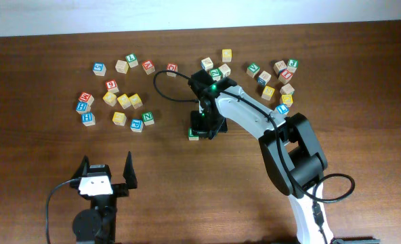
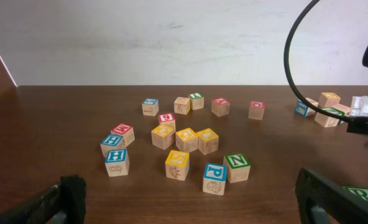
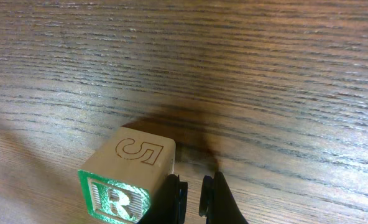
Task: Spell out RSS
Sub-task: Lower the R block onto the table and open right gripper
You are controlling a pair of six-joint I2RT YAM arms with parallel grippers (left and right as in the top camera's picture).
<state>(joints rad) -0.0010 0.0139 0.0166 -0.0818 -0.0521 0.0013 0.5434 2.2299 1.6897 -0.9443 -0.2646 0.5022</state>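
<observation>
— Where is the R cube (image 3: 117, 198)?

— Low in the right wrist picture, a bit left of the middle. It sits flat on the brown surface (image 1: 187, 190). From above it is near the middle of the frame.

— Is the right claw (image 3: 193, 194) holding it?

— No. Its fingers are pressed together with nothing between them, just beside the cube.

— And the left claw (image 1: 106, 167)?

— Spread wide, at the lower left from above.

— The S cubes?

— Some yellow cubes (image 1: 124, 102) lie at the left, too small to read.
</observation>
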